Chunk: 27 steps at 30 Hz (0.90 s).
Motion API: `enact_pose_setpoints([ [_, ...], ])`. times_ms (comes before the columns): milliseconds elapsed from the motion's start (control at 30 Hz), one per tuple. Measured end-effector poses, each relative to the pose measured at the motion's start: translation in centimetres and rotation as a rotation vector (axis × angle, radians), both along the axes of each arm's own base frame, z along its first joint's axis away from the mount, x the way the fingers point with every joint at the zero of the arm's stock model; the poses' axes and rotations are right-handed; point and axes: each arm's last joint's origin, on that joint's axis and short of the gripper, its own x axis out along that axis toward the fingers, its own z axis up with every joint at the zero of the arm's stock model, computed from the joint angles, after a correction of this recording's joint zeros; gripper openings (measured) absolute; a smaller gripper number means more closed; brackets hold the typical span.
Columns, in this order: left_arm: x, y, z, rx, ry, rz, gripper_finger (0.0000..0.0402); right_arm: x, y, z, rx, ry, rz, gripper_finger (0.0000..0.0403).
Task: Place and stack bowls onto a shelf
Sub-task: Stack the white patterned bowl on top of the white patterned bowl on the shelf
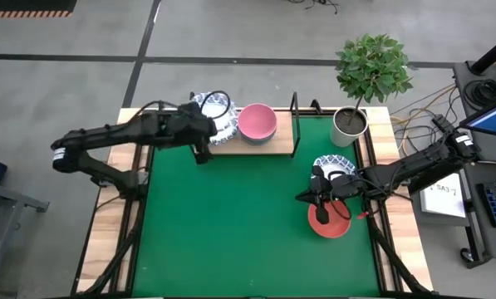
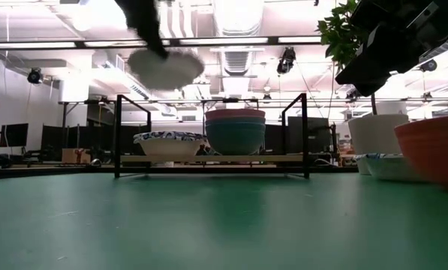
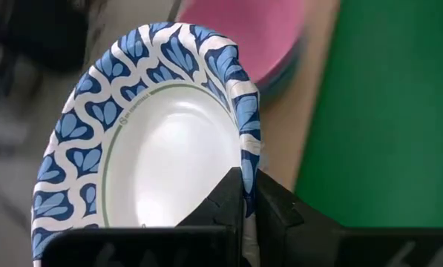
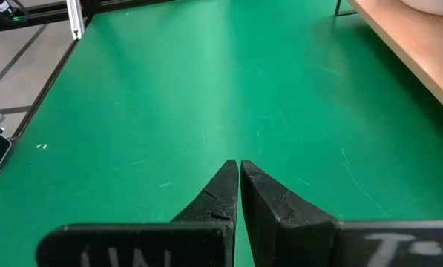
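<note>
With the left gripper pinching a patterned bowl by its rim above the shelf, beside the pink bowl, a tilted release risked it sliding off; the right gripper waited closed and empty.

2 bowls lie on the mat right of the shelf

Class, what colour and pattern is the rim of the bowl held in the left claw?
Blue-and-white leaf pattern on the bowl; clearest in the left wrist view.

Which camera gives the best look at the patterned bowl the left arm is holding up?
The left wrist view: the patterned bowl fills it, rim pinched by the left gripper. The high view partly hides it under the arm; the low view shows a blurred underside; the right wrist view misses it.
</note>
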Motion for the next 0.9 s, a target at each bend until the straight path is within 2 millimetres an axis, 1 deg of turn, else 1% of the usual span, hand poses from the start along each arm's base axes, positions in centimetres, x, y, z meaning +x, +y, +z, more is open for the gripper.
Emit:
enact_pose_setpoints([
  [100,0.2,2.6,-2.8,-0.021,0.048,0.083,0.0,0.0,0.0,0.0,0.0,0.0,0.0,0.0009],
  [167,0.5,3.7,-4.5,-0.053,0.049,0.071,0.0,0.0,0.0,0.0,0.0,0.001,0.0,0.0009],
  [233,0.9,4.2,-5.7,-0.065,0.057,0.043,0.0,0.0,0.0,0.0,0.0,0.001,0.0,0.0009],
  [300,1.4,4.4,-6.5,-0.058,0.073,0.027,0.0,0.0,0.0,0.0,0.0,0.001,0.0,0.0009],
  [433,2.0,4.6,-7.4,-0.061,0.103,0.034,0.0005,0.0,0.0,0.0,-0.003,0.001,0.001,0.0009],
  [567,2.5,4.9,-8.4,-0.07,0.137,0.044,0.0029,0.0,0.0,0.0,-0.011,0.0,0.004,0.0009],
  [733,2.9,5.1,-9.0,-0.074,0.158,0.043,0.0081,0.0,0.0,0.0,-0.01,0.001,0.004,0.0009],
  [833,2.8,5.0,-8.7,-0.07,0.154,0.04,0.0115,0.0,0.0,0.0,-0.009,0.001,0.004,0.0009],
  [900,2.9,5.0,-8.1,-0.069,0.142,0.042,0.0134,0.0,0.0,0.0,-0.009,0.001,0.003,0.0009],
])
